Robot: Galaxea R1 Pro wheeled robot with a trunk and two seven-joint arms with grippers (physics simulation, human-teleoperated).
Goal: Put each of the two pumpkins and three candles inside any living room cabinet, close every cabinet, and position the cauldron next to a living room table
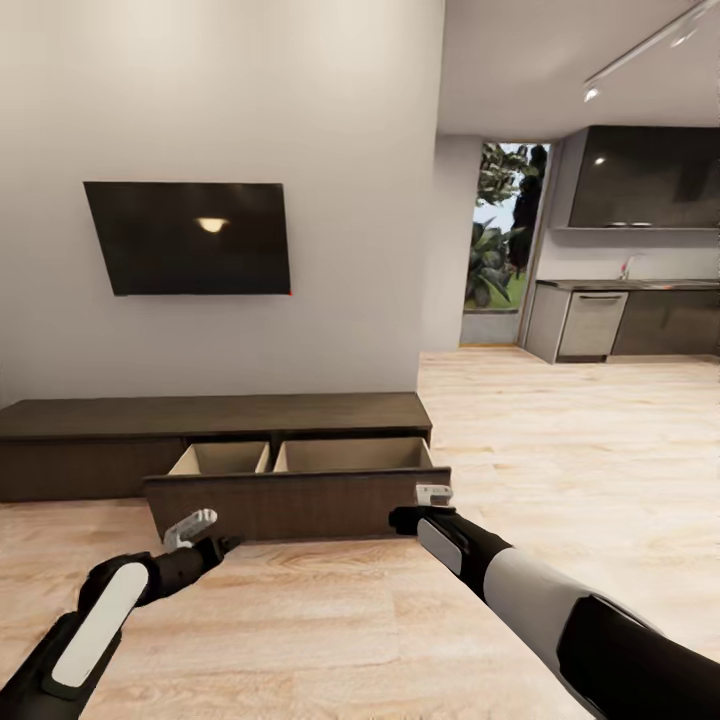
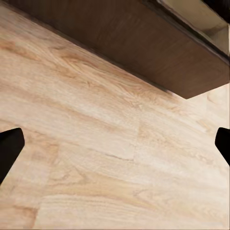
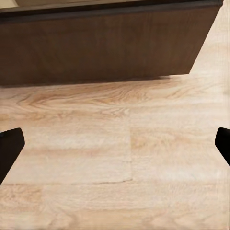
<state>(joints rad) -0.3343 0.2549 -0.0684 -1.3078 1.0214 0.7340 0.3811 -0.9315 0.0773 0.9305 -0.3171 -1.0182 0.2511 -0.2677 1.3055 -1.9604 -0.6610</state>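
Just one cabinet point(image 1: 215, 425), two compartments

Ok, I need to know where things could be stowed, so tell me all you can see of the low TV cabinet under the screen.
The cabinet is a long, low unit of dark brown wood standing on the pale plank floor against the white wall, below the wall-mounted screen. Its right drawer is pulled out, showing a handleless dark front and a pale wood interior split into two compartments, both looking empty. The left part stays shut. The right gripper is at the drawer front's right corner; contact is unclear.
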